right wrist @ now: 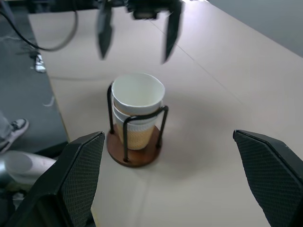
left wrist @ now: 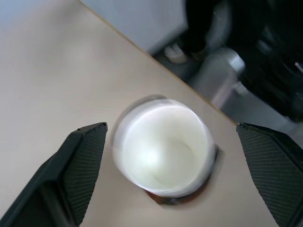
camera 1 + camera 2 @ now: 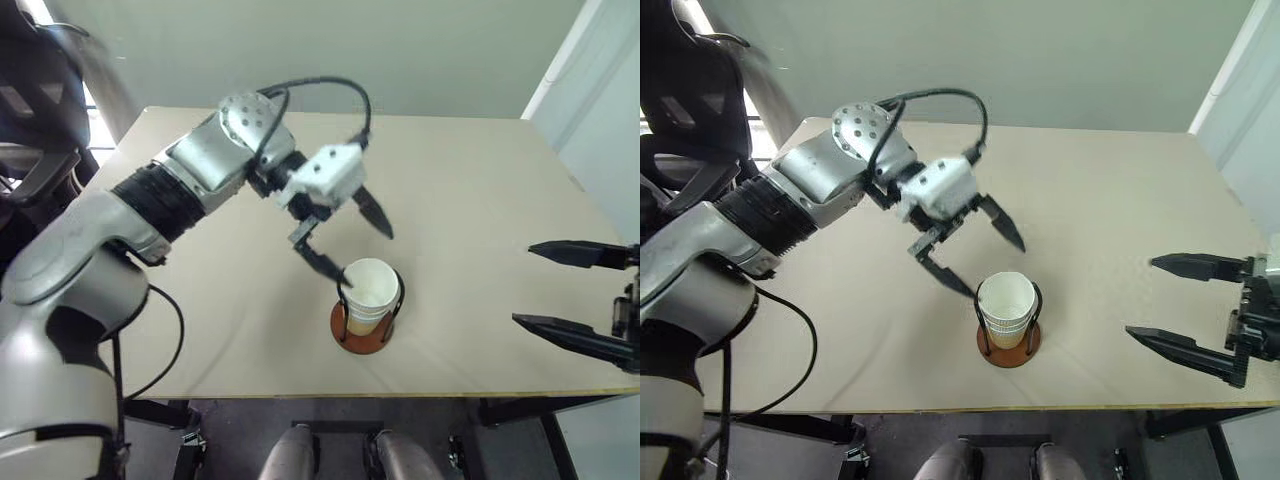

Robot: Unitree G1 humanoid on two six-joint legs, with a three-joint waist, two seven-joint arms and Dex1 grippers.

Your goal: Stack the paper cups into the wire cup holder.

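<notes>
Nearest the robot, at about six o'clock on the tabletop (image 3: 480, 200) and close to its front edge, stands the wire cup holder (image 3: 362, 328). Its reddish-brown base sits flat and its black wire loops rise upright around the paper cups (image 3: 371, 292). The right wrist view shows three white rims nested one inside another, the top cup riding a little tilted and proud of the ones below it. No loose cup lies anywhere on the tabletop, so the stacking looks finished apart from the release.

At about three o'clock from the holder, well apart from it, the right gripper (image 3: 575, 295) hangs with its jaws spread wide and nothing between them. It plays no part in this step and is best left where it is.

Just beyond the holder, at about eleven o'clock, the left gripper (image 3: 352, 238) hovers above the cup rim with its jaws wide apart and empty. One finger is close to the rim on the near side, the other is clear on the far side.

The step in hand appears to be the withdrawal after letting go. To do it well, the left gripper should lift straight up until both fingers clear the rim and the wire loops, and only then swing back toward nine o'clock. A sideways pull too early could catch the lower finger on the rim and tip the light stack or drag the holder. If the top cup sits crooked, a gentle press down at its centre would seat it.
</notes>
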